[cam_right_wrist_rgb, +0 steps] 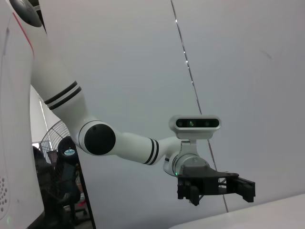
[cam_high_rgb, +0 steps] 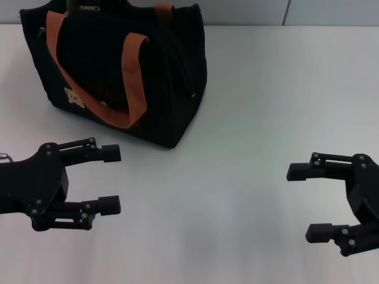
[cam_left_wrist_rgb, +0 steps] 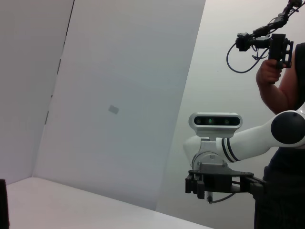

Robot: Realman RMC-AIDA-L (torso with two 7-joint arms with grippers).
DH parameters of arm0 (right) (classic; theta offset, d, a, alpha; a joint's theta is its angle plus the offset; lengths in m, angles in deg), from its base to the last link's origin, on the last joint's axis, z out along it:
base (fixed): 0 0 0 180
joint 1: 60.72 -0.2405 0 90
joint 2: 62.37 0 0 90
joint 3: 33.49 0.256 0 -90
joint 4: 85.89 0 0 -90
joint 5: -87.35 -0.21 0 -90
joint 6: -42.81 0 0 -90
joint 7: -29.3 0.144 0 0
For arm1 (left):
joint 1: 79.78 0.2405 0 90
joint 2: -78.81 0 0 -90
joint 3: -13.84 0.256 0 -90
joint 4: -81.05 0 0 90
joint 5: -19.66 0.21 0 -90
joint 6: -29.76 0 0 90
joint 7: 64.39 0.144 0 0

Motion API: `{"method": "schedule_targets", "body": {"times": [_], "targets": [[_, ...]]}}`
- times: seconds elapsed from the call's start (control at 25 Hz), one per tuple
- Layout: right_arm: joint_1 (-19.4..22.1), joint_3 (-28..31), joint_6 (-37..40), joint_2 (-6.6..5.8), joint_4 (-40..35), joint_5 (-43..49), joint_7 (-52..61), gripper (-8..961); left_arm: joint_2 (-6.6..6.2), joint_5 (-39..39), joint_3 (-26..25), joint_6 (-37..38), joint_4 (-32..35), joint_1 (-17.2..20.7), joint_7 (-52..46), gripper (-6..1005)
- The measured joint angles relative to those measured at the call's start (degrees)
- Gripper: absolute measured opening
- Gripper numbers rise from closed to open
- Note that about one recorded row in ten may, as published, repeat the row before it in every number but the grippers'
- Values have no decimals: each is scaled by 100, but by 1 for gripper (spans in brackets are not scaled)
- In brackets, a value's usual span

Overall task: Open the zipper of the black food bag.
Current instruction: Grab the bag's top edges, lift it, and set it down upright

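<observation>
The black food bag point(cam_high_rgb: 160, 77) stands at the far left of the white table, with two orange-brown loop straps point(cam_high_rgb: 135, 71) and a small tan bear patch point(cam_high_rgb: 73, 97) on its front. Its top runs along the upper edge of the head view, so the zipper is mostly cut off; only a small greyish metal piece point(cam_high_rgb: 87, 7) shows there. My left gripper point(cam_high_rgb: 110, 179) hovers open near the front left, a short way in front of the bag and apart from it. My right gripper point(cam_high_rgb: 305, 202) is open at the front right, far from the bag.
The white table point(cam_high_rgb: 254, 106) stretches to the right of the bag and between the two grippers. In the left wrist view, a person point(cam_left_wrist_rgb: 286, 86) holding a jointed black control arm stands behind my right arm.
</observation>
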Motion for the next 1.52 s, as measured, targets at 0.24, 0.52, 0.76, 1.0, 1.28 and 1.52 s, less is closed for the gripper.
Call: {"method": "schedule_targets", "body": {"times": [0.24, 0.52, 0.76, 1.0, 1.28, 1.52], "targets": [[-7, 0, 4, 15, 11, 2, 3, 834, 0, 19, 34, 0, 10, -4, -18, 841], [3, 0, -7, 46, 14, 2, 0, 834, 0, 137, 34, 0, 38, -36, -25, 840], [41, 71, -123, 45, 28, -2, -13, 834, 53, 181, -369, -259, -92, -41, 57, 841], [149, 288, -240, 24, 59, -13, 9, 835, 131, 180, -976, -1346, -383, 1, 132, 841], [251, 307, -312, 62, 73, -9, 15, 835, 69, 555, -1104, -2903, -362, -34, 41, 840], [307, 308, -311, 94, 78, -29, 29, 834, 18, 749, -1289, -3142, -190, -57, -148, 840]]}}
